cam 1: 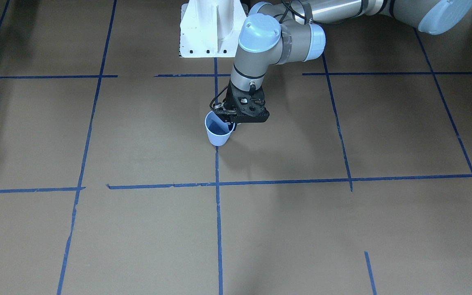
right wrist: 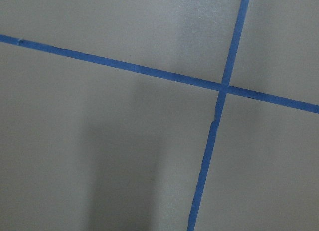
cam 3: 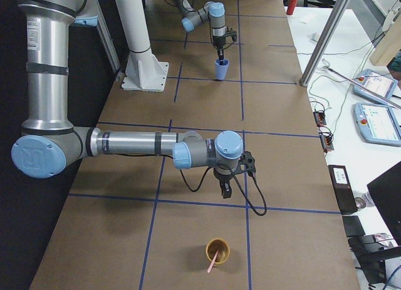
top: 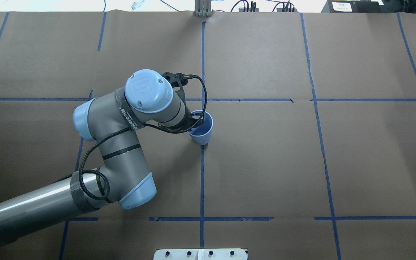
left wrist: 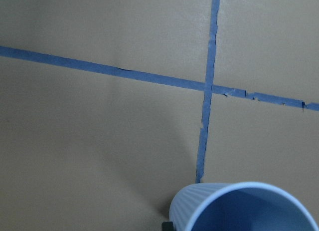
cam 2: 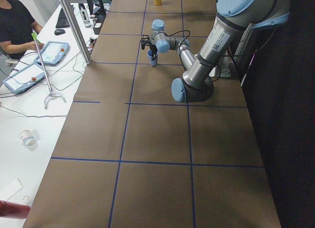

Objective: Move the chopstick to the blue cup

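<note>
The blue cup (cam 1: 218,135) stands upright at the table's middle, on a tape line; it also shows in the overhead view (top: 202,135) and the left wrist view (left wrist: 239,206). My left gripper (cam 1: 231,123) hangs straight down over the cup's rim, its jaws close together on the rim's wall, one finger inside. The pale-pink chopstick (cam 3: 213,263) leans in a tan cup (cam 3: 218,251) near the table's end on my right. My right gripper (cam 3: 226,191) hovers a little short of that cup and shows only in the right side view, so I cannot tell its state.
The white robot base (cam 1: 207,28) stands at the table's robot-side edge. Blue tape lines (top: 202,173) grid the brown table. A metal post (cam 3: 326,39) and a side desk with tablets (cam 3: 376,114) lie beyond the far edge.
</note>
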{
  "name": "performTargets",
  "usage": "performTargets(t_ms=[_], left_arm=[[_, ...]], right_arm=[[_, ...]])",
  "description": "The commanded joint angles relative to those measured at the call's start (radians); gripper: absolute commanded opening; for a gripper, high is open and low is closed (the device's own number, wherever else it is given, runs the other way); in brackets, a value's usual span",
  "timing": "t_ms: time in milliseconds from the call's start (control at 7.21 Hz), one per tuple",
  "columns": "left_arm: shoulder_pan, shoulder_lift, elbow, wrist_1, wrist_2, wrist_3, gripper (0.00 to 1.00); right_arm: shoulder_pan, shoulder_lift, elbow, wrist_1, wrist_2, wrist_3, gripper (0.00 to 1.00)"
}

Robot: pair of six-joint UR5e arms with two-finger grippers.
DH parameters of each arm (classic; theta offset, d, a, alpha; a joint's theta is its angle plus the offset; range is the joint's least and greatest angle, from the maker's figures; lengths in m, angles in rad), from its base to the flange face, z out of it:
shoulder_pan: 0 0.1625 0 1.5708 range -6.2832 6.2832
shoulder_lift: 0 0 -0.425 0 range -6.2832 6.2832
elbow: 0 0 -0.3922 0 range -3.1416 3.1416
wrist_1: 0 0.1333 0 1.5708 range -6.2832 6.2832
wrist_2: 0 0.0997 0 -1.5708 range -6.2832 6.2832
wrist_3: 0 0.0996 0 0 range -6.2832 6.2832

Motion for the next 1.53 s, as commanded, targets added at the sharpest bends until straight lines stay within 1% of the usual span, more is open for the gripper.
performTargets(t_ms=[0,139,277,416,555,694,832,971,1110,1249,1387], left_arm=[[0.013,0.001,0.001,0.001,0.003,0.003,0.09],[0.013,0.007,-0.019,0.001,0.002,0.003,0.69],[0.013,0.010,-0.048,0.014,0.002,0.003,1.00],[0.009,0.013,-0.112,0.066,0.002,0.003,1.00],[-0.012,0.033,-0.215,0.124,0.000,0.004,1.00],[-0.058,0.046,-0.323,0.196,-0.001,0.006,1.00],[-0.102,0.071,-0.375,0.214,-0.006,0.025,1.00],[-0.144,0.097,-0.396,0.214,-0.006,0.027,1.00],[-0.189,0.109,-0.395,0.214,-0.008,0.029,1.00],[-0.213,0.134,-0.394,0.208,-0.009,0.035,1.00],[-0.224,0.136,-0.392,0.214,-0.009,0.064,1.00]], right_arm=[[0.000,0.001,-0.002,0.005,-0.002,0.000,1.00],[0.000,0.001,0.000,0.014,-0.002,0.000,1.00],[0.000,0.000,-0.002,0.020,-0.004,0.000,1.00],[0.000,0.000,0.000,0.020,-0.005,0.000,1.00],[0.000,0.000,0.001,0.020,-0.008,0.000,1.00],[0.001,-0.003,-0.002,0.020,-0.016,-0.003,1.00],[0.033,-0.003,-0.011,0.020,-0.034,-0.004,1.00],[0.096,-0.015,-0.017,0.019,-0.089,-0.007,1.00],[0.163,-0.005,-0.046,0.020,-0.100,-0.042,0.99],[0.184,0.001,-0.058,0.017,-0.104,-0.140,0.99],[0.211,0.003,-0.095,0.020,-0.105,-0.212,0.99]])
